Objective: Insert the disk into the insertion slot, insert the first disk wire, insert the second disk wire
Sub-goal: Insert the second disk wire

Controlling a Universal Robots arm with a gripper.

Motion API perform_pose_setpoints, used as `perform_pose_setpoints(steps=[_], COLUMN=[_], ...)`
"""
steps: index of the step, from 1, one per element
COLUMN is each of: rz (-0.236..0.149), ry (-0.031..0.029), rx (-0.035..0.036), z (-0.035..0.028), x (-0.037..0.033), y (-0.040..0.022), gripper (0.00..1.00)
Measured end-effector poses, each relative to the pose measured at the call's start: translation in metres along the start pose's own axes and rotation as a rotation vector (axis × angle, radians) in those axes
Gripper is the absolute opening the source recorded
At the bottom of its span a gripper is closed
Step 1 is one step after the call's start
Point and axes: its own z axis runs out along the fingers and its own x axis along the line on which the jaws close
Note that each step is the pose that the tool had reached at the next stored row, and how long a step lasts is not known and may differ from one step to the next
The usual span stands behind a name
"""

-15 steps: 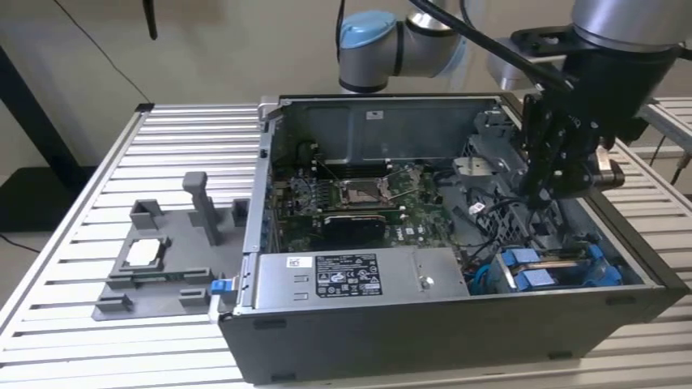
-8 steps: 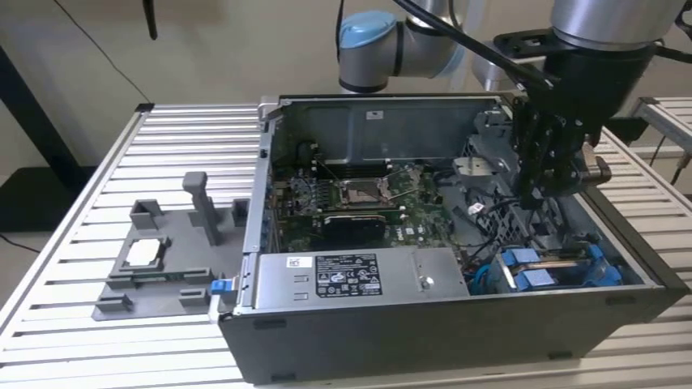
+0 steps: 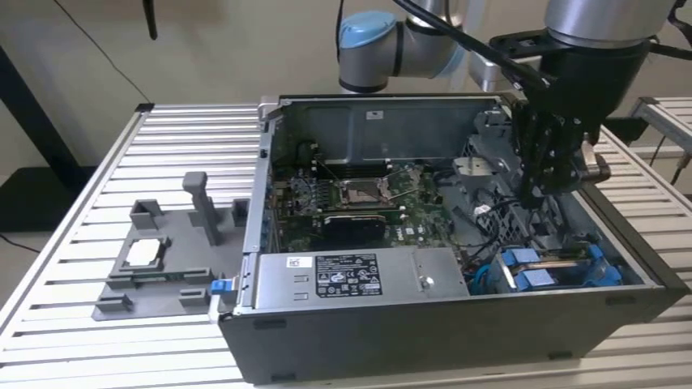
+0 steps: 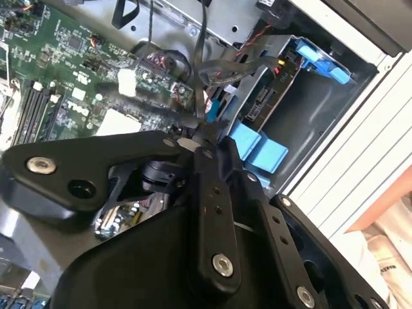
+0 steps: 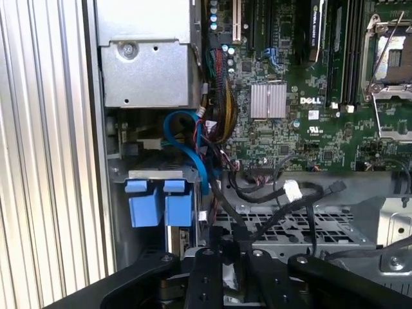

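The slatted metal table (image 3: 97, 174) carries the open dark-grey PC case (image 3: 454, 324), which lies on its side with its interior facing up. Beside the case, toward the exterior view's left, a grey plastic fixture (image 3: 162, 259) rests on the slats. Inside the case the green motherboard (image 3: 357, 203) fills the middle, and the silver power-supply box (image 3: 357, 275) sits along the near wall. The robot arm (image 3: 378, 40) reaches in from behind the case, and its black gripper (image 3: 540, 194) hangs down inside the case, above the black cables (image 3: 487, 219) at the end toward the exterior view's right. In the second wrist view the gripper's fingers (image 4: 209, 138) appear drawn together on a thin dark wire (image 4: 199, 77) that runs up from their tips, though what exactly is pinched cannot be made out for certain. The disk (image 3: 552, 267) already sits in the insertion slot (image 3: 633, 271) at the case's near corner on the exterior view's right, its two bright blue carrier tabs (image 5: 159, 203) standing side by side at the cage's open end. A blue cable (image 5: 193, 141) curves just beside those tabs.
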Motion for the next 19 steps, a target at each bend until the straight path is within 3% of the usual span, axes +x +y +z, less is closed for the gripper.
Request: perform_pose_setpoints(steps=[2,3,11,12,13,14,18,19], rz=[-0.001,-0.002,-0.003,-0.004,-0.006,-0.008,-0.014,-0.014], ry=[0.0046,0.0051,0.0083,0.0155,0.0312,0.0484,0.1017,0.1077], rx=[0.001,0.0013,0.0036,0.0039,0.0047,0.0066,0.0158,0.0204], z=[0.0001,0.0,-0.0002,-0.0003,-0.0003,-0.0002,0.0004,0.0008], x=[0.0,0.0001,-0.0001,-0.0004,-0.0013,-0.0029,-0.0097,-0.0117], y=[0.0002,0.0002,0.0021,0.0026,0.0032,0.0038,0.0076,0.0089], gripper=[0.2,0.15,0.17,0.17,0.24,0.24,0.24,0.24])
